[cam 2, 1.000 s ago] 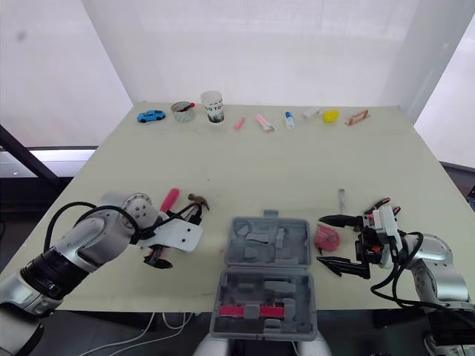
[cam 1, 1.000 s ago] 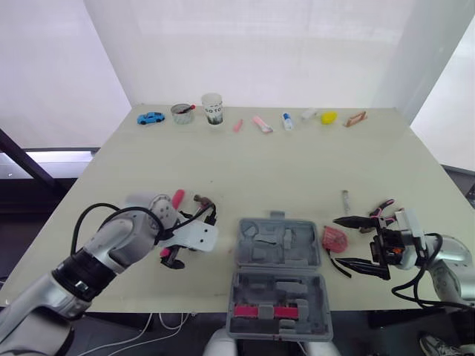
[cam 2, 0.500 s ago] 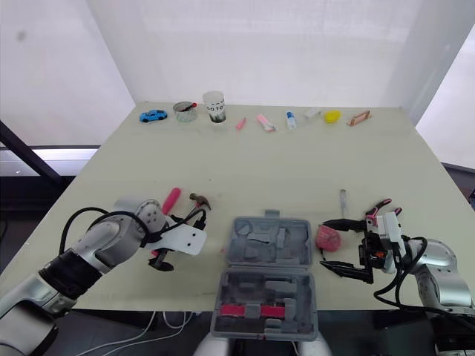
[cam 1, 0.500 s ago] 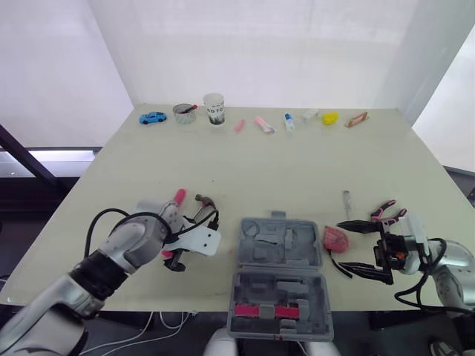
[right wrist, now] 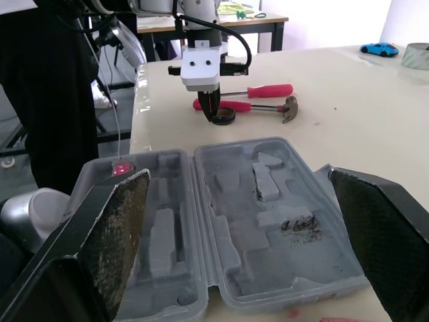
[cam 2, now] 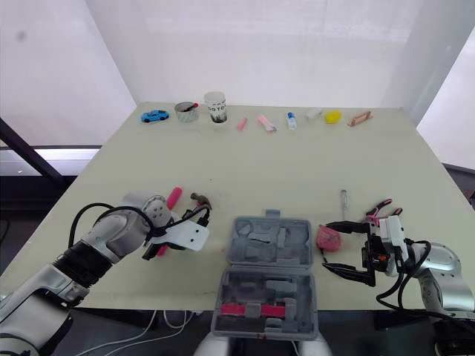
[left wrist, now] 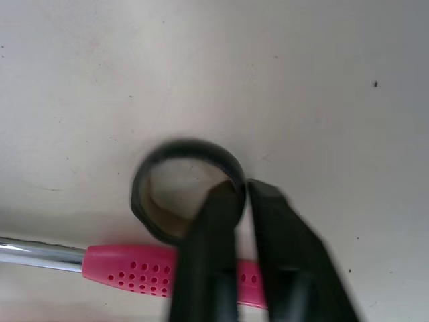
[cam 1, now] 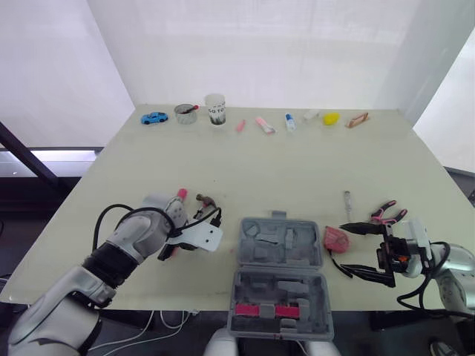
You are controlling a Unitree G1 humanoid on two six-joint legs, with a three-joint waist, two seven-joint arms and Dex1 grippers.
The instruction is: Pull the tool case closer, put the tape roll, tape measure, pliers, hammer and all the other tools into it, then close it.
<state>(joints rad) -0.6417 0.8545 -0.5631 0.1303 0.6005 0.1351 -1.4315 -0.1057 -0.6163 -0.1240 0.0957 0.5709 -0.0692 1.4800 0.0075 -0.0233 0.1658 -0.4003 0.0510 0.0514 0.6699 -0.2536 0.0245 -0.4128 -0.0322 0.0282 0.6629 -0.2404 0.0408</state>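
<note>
The grey tool case [cam 1: 278, 274] lies open at the table's near edge. Left of it, my left gripper [left wrist: 242, 191] points down at the black tape roll [left wrist: 154, 174] and is shut on the roll's wall, one finger inside the ring and one outside. The hammer [right wrist: 268, 106] with its pink handle lies right beside the roll, and a pink screwdriver [right wrist: 268, 90] lies just beyond it. My right gripper [cam 1: 360, 248] stands open to the right of the case. The red tape measure [cam 1: 335, 239] lies between them. The pink-handled pliers [cam 1: 386, 213] lie a little farther back.
A small thin tool [cam 1: 346, 200] lies behind the tape measure. Along the far edge stand a blue toy car [cam 1: 154, 117], a tin [cam 1: 183, 113], a cup [cam 1: 215, 108], several small items and a yellow object [cam 1: 329, 117]. The right wrist view shows a person's dark clothing off the table's left side.
My left gripper has closed on the wall of the tape roll. The right gripper has stayed open in about the same place. The camera has shifted slightly.
</note>
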